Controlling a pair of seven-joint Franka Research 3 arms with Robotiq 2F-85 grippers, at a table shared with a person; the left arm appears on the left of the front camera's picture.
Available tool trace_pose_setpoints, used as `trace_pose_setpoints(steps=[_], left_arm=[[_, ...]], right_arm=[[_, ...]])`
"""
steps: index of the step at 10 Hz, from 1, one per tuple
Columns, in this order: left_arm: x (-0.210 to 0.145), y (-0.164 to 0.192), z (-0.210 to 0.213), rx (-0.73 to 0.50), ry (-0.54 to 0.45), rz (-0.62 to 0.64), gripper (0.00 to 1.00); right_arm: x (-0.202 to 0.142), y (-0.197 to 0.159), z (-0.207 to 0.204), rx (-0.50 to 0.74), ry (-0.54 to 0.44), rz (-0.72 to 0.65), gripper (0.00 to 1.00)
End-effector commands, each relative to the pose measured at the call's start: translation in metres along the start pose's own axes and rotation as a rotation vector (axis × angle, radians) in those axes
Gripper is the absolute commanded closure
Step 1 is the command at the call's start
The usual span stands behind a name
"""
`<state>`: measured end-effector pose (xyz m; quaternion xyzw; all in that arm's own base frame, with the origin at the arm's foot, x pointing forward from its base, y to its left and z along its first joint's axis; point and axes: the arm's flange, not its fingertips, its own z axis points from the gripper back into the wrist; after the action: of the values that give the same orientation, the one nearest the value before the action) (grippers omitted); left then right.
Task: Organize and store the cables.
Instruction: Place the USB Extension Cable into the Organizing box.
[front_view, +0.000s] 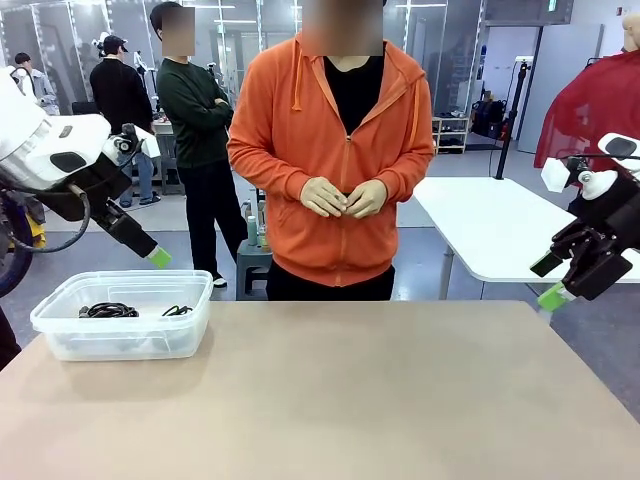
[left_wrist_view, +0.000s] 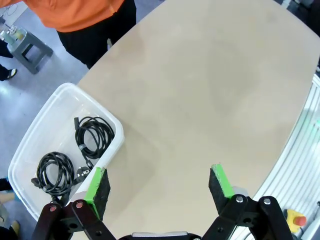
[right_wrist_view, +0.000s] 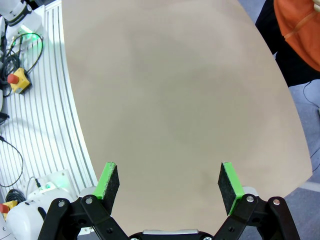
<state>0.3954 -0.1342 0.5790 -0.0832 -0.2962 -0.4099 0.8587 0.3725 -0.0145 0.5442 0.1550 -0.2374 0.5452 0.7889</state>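
Both cables I can see lie inside the clear tub (left_wrist_view: 64, 93) at the lower left of the left wrist view: one coiled cable (left_wrist_view: 94, 136) nearer the tub's bench-side wall, and a second coil (left_wrist_view: 56, 171) deeper in, toward the bottom edge. In the front view the tub stands at the left end of the bench (front_view: 350, 400), close to its far edge.

My left end effector (left_wrist_view: 157, 185) hangs open and empty above the tub's near corner. One green pad overlaps the tub wall in that view, the other is over bare bench. My right end effector (right_wrist_view: 170, 182) is also wide open, holding nothing, off the right side of the bench.

The person's hands (front_view: 345, 197) are clasped at the waist, upper middle of the front view. I cannot tell whether they hold anything.

My worries from here:
- If I drop the left arm straight down, a finger could catch the tub's rim. The tub looks light, so it might tip or skid toward the edge
- The coils look loosely wound, so a nudge could spring them open or hook a plug end over the wall
- If the person reaches in while I move, we could collide
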Motion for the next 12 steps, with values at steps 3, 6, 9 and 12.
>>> trace_pose_setpoints(steps=[3, 6, 9, 12], left_arm=[[0.0004, -0.0002, -0.0011, 0.012, 0.009, 0.001, 0.0], [0.0004, -0.0002, -0.0011, 0.012, 0.009, 0.001, 0.0], [0.0004, -0.0002, -0.0011, 0.012, 0.009, 0.001, 0.0], [0.0004, -0.0002, -0.0011, 0.012, 0.009, 0.001, 0.0]], right_arm=[[0.0024, -0.0018, -0.0006, -0.006, -0.004, -0.006, 0.0], [0.0024, -0.0018, -0.0006, -0.006, -0.004, -0.006, 0.0], [0.0024, -0.0018, -0.0006, -0.006, -0.004, -0.006, 0.0], [0.0024, -0.0018, -0.0006, -0.006, -0.004, -0.006, 0.0]])
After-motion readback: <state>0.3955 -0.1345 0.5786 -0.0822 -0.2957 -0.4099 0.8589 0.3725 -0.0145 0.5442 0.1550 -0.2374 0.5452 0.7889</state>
